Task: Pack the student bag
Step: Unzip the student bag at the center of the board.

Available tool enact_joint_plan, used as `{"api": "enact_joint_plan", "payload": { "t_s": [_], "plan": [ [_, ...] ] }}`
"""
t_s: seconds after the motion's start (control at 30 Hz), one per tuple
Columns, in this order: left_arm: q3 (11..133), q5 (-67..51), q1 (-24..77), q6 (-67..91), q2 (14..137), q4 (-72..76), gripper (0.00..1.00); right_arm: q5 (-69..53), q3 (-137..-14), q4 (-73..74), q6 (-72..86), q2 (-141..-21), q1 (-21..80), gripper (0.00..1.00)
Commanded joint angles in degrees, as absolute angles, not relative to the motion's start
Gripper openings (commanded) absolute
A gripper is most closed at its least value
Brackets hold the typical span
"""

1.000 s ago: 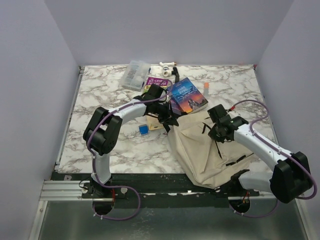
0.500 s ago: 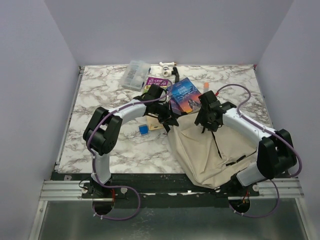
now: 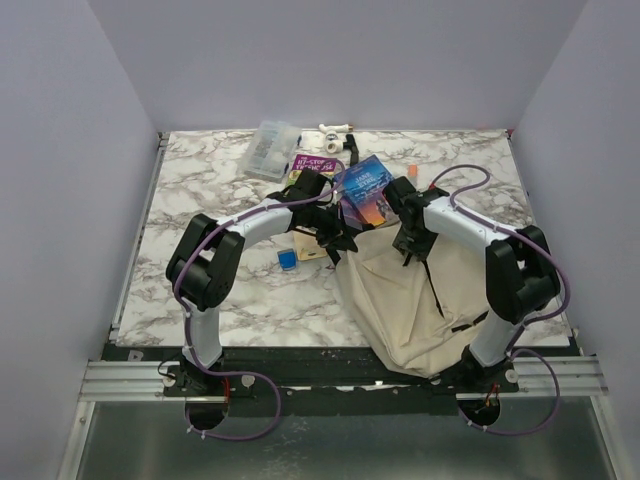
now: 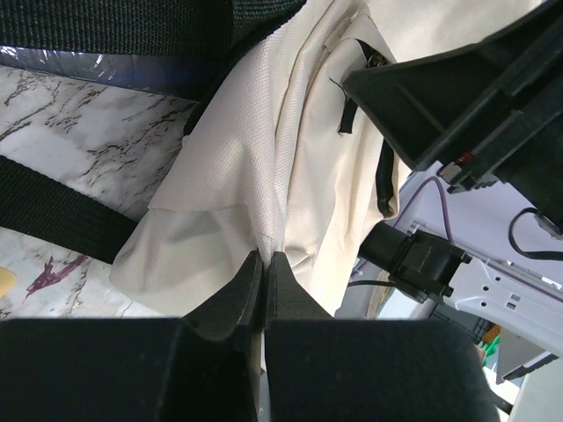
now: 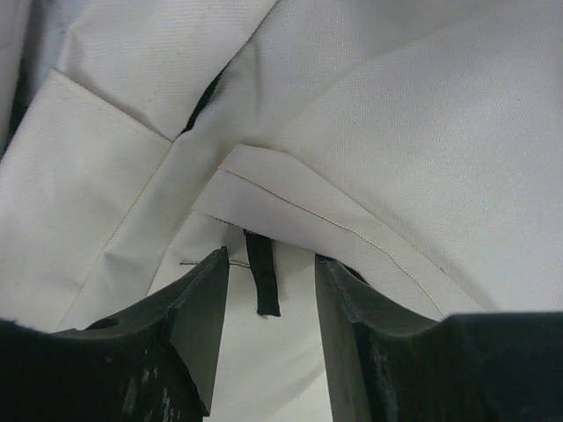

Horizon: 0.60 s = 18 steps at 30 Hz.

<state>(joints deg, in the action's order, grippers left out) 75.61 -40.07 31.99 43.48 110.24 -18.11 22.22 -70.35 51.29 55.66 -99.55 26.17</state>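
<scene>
— Where's the student bag?
— Slumped on the marble table, near right. My left gripper pinches a fold at its far-left edge; my right gripper hangs over it, fingers apart, a black pull tab between them.

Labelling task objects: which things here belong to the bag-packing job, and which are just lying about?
In the job: beige backpack, left gripper pinching its fabric, right gripper open over its zipper pull.
Lying about, maybe packed later: blue book, purple book, clear plastic box, small blue square.
</scene>
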Motion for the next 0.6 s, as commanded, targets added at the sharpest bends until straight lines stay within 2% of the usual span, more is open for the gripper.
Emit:
{"api": "enact_joint_plan", "payload": {
  "t_s": [0.0, 0.2, 0.33, 0.43, 0.5, 0.57],
  "plan": [
    [75.4, -40.3, 31.6, 43.7, 108.0, -16.3, 0.00, 24.4, -71.5, 53.9, 58.7, -102.8, 26.2, 0.46],
    [75.5, -40.7, 31.6, 44.1, 108.3, -16.3, 0.00, 25.2, -71.4, 52.0, 60.6, -104.0, 26.2, 0.35],
    [75.5, -40.4, 31.5, 43.9, 108.3, -16.2, 0.00, 26.6, -71.3, 51.5, 61.1, -104.4, 26.2, 0.23],
    [75.6, -40.4, 31.2, 44.0, 108.3, -16.3, 0.00, 28.7, -70.0, 51.9, 63.0, -103.9, 26.2, 0.20],
    [75.5, -40.1, 31.0, 43.9, 108.3, -16.3, 0.00, 28.7, -69.1, 51.3, 63.1, -103.3, 26.2, 0.03],
    [75.5, -40.0, 30.7, 43.9, 108.5, -16.3, 0.00, 27.9, -68.1, 50.5, 62.7, -102.3, 26.2, 0.01]
  ]
}}
